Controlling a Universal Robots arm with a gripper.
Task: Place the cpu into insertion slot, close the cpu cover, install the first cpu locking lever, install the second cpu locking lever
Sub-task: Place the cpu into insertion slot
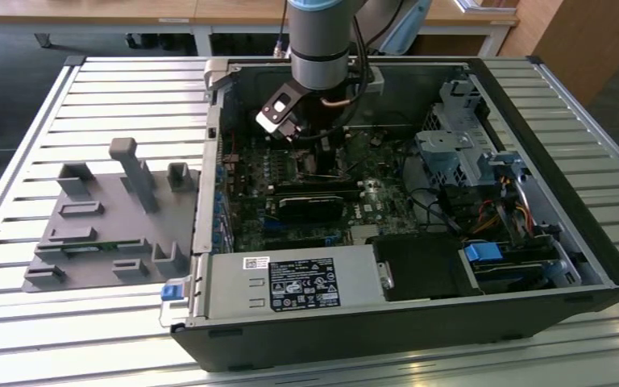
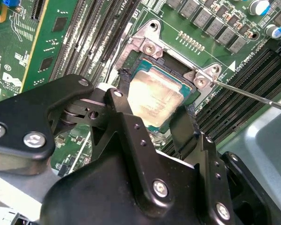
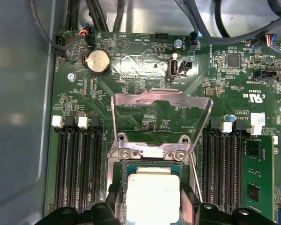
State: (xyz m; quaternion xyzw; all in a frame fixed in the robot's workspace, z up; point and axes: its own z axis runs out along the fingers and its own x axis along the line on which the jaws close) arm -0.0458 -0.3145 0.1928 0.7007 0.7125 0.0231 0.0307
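Note:
The cpu (image 2: 154, 96) (image 3: 152, 194), a square chip with a pale metal top, sits level at the insertion slot (image 2: 147, 44) (image 3: 116, 161) on the green board. My gripper (image 2: 157, 96) (image 3: 152, 200) (image 1: 312, 153) reaches down into the open computer case. Its black fingers (image 2: 124, 79) stand open beside two opposite edges of the chip. The cpu cover (image 3: 161, 99), a silver frame with a cut-out centre, is swung up open on its hinge beyond the socket. A thin locking lever (image 2: 253, 96) sticks out free beside the socket.
Memory slots (image 3: 77, 173) (image 3: 225, 164) flank the socket on both sides. A black card (image 1: 309, 201), the power supply (image 1: 288, 282) and a drive cage (image 1: 450, 153) crowd the case. A grey fixture (image 1: 105, 218) lies on the slatted table at the exterior view's left.

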